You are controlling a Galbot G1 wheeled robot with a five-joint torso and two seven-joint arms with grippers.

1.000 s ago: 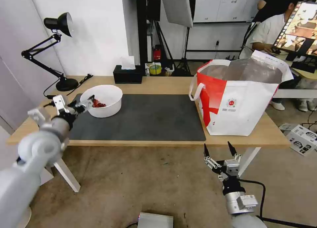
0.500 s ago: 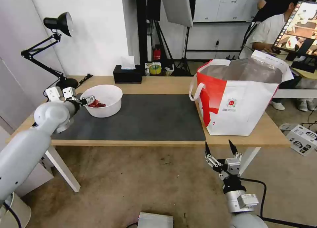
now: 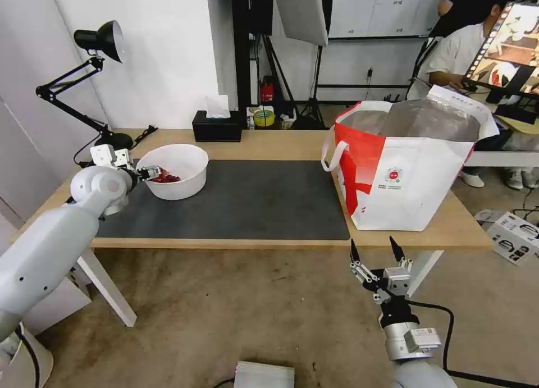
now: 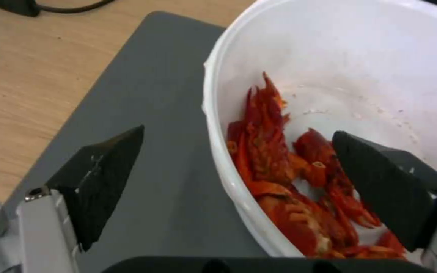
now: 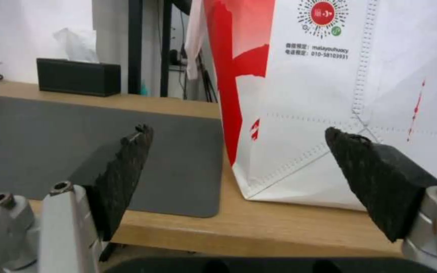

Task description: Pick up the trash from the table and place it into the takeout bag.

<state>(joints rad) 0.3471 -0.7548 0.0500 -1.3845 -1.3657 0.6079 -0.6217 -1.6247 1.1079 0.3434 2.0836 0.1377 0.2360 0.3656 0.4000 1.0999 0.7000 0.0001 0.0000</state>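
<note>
White bowl [image 3: 175, 170] of red scraps [image 4: 289, 182] sits on your worktop's grey mat [image 3: 247, 200]. Your left pincer [image 4: 239, 182] gapes wide, straddling its rim. Right pincer [image 3: 375, 252] hangs spread in front of the worktop edge, near the takeout bag [image 3: 415, 174].

Glossy light-grey rounded arms [image 3: 50, 236]. Silver metal grippers: left gripper [image 4: 236, 182], right gripper [image 3: 375, 252]. Black pointed, textured fingertips [image 5: 122, 178], small screws at finger bases. Black cable [image 3: 443, 326] by right wrist.
</note>
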